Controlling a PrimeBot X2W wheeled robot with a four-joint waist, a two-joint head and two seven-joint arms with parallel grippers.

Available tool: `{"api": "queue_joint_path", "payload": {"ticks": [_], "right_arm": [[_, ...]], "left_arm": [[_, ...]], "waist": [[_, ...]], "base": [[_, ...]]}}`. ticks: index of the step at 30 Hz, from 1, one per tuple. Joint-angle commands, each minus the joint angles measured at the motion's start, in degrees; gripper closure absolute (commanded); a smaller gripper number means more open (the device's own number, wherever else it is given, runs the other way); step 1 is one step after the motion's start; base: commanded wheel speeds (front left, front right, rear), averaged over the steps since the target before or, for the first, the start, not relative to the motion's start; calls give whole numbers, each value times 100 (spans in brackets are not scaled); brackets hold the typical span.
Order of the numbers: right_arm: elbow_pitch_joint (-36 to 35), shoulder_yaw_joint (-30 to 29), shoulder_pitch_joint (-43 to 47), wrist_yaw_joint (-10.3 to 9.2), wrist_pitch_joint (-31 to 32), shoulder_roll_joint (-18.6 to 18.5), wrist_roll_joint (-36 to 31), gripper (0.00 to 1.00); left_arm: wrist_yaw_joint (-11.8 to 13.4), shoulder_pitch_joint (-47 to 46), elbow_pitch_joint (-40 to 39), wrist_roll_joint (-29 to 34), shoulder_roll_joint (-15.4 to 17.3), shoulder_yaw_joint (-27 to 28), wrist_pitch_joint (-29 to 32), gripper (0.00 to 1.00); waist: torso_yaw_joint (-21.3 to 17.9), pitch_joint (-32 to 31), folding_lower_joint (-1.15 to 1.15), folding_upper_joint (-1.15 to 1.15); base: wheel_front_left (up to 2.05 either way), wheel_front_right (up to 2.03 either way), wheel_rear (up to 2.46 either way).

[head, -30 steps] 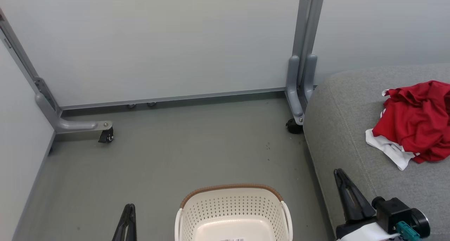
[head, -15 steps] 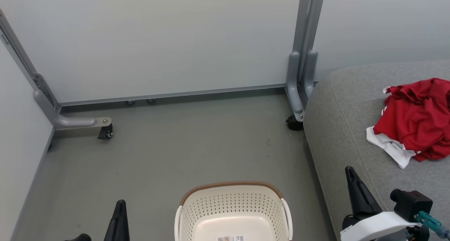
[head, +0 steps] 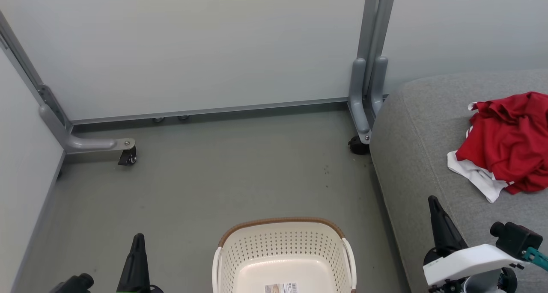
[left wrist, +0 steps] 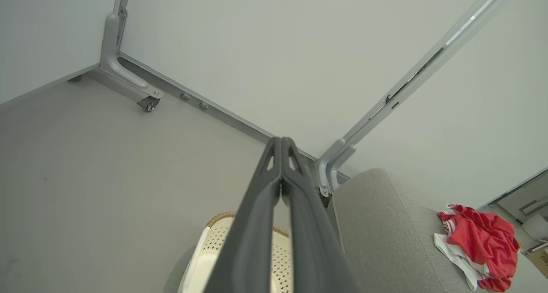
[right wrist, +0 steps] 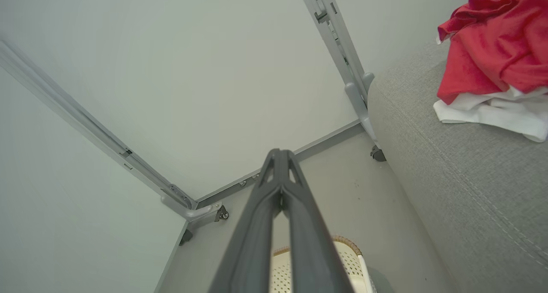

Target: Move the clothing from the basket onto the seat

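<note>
The cream basket (head: 282, 258) stands on the floor at the bottom centre of the head view; its inside shows only a label on the bottom. The red and white clothing (head: 507, 145) lies in a heap on the grey seat (head: 419, 156) at the right. My left gripper (head: 138, 241) is shut and empty, left of the basket. My right gripper (head: 434, 205) is shut and empty, over the seat's front edge, well short of the clothing. In the left wrist view the shut fingers (left wrist: 280, 145) rise above the basket (left wrist: 214, 250), with the clothing (left wrist: 483, 241) far right. The right wrist view shows the clothing (right wrist: 492, 40) on the seat (right wrist: 462, 164).
Pale partition panels stand behind and to the left. Their grey metal feet with castors (head: 128, 156) (head: 358, 145) rest on the grey floor (head: 222, 177). The right foot is close to the seat's corner.
Both grippers have closed from slightly open and moved slightly up and outward in the head view. The head camera has shifted a little. The clothing and basket stay where they were.
</note>
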Motion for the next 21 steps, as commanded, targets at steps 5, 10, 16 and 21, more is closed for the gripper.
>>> {"api": "queue_joint_path", "payload": {"ticks": [5, 10, 16, 21], "right_arm": [[1, -88, -261, 1, 119, -11, 591, 100], [47, -137, -318, 1, 210, -3, 989, 100], [112, -209, -408, 1, 337, 10, 1533, 100], [157, -255, -457, 1, 417, 20, 1883, 100]], "left_arm": [[-74, -309, 14, -572, 56, 82, 116, 100], [-100, -407, 68, -952, 67, 126, 202, 100], [-136, -548, 145, -1473, 80, 186, 324, 100], [-157, -631, 205, -1808, 87, 233, 404, 100]], "waist": [[1, 35, 0, 0], [2, 64, 0, 0], [3, 106, 0, 0], [4, 136, 0, 0]], "base": [[0, 0, 0], [0, 0, 0], [0, 0, 0], [0, 0, 0]]}}
